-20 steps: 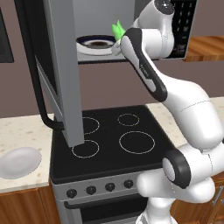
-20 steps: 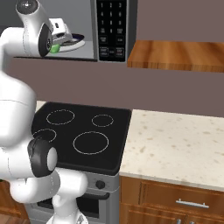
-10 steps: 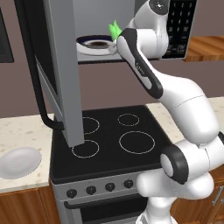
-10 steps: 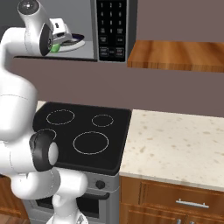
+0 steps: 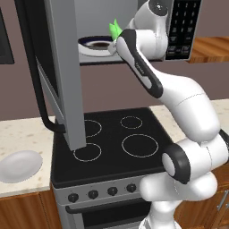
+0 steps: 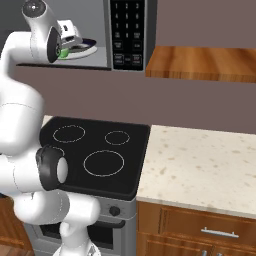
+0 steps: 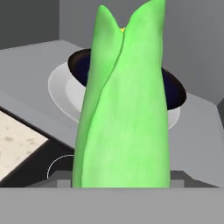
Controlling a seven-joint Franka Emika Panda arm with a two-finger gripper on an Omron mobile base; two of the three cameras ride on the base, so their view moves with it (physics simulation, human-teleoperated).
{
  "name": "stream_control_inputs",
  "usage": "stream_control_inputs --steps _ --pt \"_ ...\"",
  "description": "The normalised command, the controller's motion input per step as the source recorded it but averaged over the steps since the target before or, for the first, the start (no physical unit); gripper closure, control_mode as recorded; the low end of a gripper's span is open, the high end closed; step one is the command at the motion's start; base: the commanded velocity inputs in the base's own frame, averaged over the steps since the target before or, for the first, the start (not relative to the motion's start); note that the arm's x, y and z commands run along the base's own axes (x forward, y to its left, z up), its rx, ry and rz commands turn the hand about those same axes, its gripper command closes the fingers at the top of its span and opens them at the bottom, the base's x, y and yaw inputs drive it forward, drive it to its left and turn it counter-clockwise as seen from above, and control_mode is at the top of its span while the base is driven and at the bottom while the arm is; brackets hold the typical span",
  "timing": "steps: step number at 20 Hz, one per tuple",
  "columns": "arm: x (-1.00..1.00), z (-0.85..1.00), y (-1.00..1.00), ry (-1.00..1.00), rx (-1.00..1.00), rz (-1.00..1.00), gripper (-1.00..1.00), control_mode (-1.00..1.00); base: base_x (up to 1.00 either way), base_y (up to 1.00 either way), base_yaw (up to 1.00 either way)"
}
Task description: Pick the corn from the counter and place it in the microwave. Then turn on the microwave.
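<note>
Up above the stove, we have the microwave (image 5: 134,27) with its tall grey door (image 5: 62,76) swung wide open toward us, the black handle (image 5: 42,107) running down its edge and the dark keypad panel (image 6: 127,32) sitting at the right of the cavity. Below it we see the black glass stovetop (image 5: 112,143) with its ring outlines, and the oven front with a row of knobs (image 5: 103,192) under that. Beige speckled counter (image 6: 200,165) runs off to the right of the stove over brown cabinets, and on the left stretch of counter a white plate (image 5: 20,165) lies on its own, well apart from the action.

Now the white arm (image 5: 179,98) reaches up from the base and bends in at the microwave's mouth. Inside, on the cavity floor, we spot a white turntable plate (image 7: 63,94) carrying a dark dish (image 7: 173,89).

And here is the gripper (image 5: 117,41), right at the opening, clenched around the corn (image 7: 122,109). We see the bright green husk standing up out of the fingers, its split tip pointing upward with a fleck of yellow at the top. The cob hangs just in front of the dark dish, above the front edge of the cavity floor.
</note>
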Motion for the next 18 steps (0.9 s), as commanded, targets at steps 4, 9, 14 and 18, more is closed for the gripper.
stream_control_inputs --steps 4,9,14,18 --pt "0.19 0.03 0.06 -0.02 0.0 0.0 1.0 -1.0 0.0 0.0 0.0" --pt "0.15 0.06 0.06 -0.01 0.0 0.0 1.0 -1.0 0.0 0.0 0.0" --pt "0.14 0.12 0.05 0.0 0.0 0.0 1.0 -1.0 0.0 0.0 0.0" --pt "0.13 0.14 0.02 0.01 0.0 0.0 1.0 -1.0 0.0 0.0 0.0"
